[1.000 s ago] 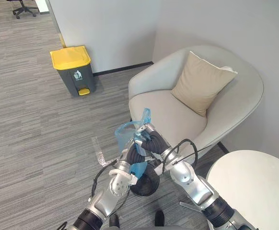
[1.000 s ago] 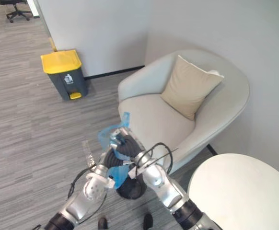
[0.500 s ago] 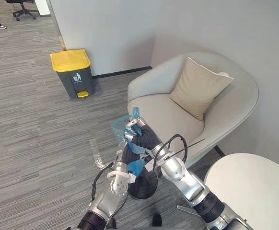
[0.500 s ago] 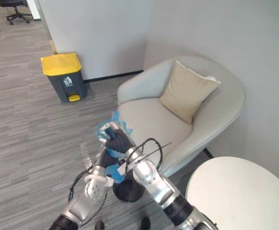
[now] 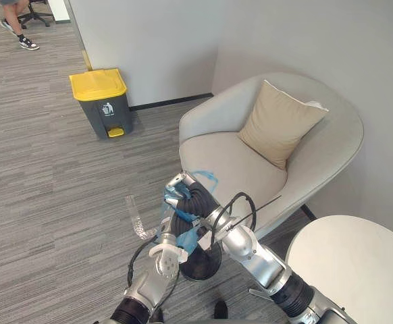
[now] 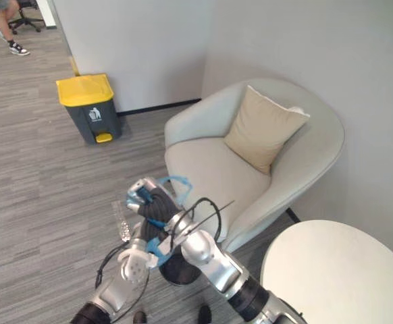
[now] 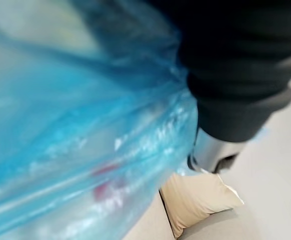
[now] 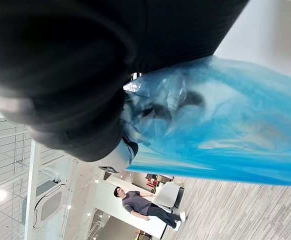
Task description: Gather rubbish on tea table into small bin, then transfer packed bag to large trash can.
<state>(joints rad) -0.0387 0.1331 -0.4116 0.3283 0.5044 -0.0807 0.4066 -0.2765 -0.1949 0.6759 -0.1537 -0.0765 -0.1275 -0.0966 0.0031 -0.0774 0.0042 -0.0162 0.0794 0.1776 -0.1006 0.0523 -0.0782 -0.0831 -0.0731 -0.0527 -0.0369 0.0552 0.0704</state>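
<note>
Since half a second ago our right hand (image 5: pixel 180 190) has swung a little left and higher with the bunched top of the blue rubbish bag (image 7: pixel 75 130), and a person's legs (image 5: pixel 15 21) have come in at the far left. Silver fingers of that hand curl round crumpled blue plastic. Our left hand (image 5: pixel 175 226) sits just under it, pressed against the bag, its fingers closing on the film. Most of the bag is hidden between the two hands, above the small black bin (image 5: pixel 203 264) on the floor. Something red shows dimly through the plastic; we cannot make it out. The yellow-lidded trash can (image 5: pixel 102 101) stands well apart, far left by the wall. The round table (image 5: pixel 352 270) is cut off at the near right.
</note>
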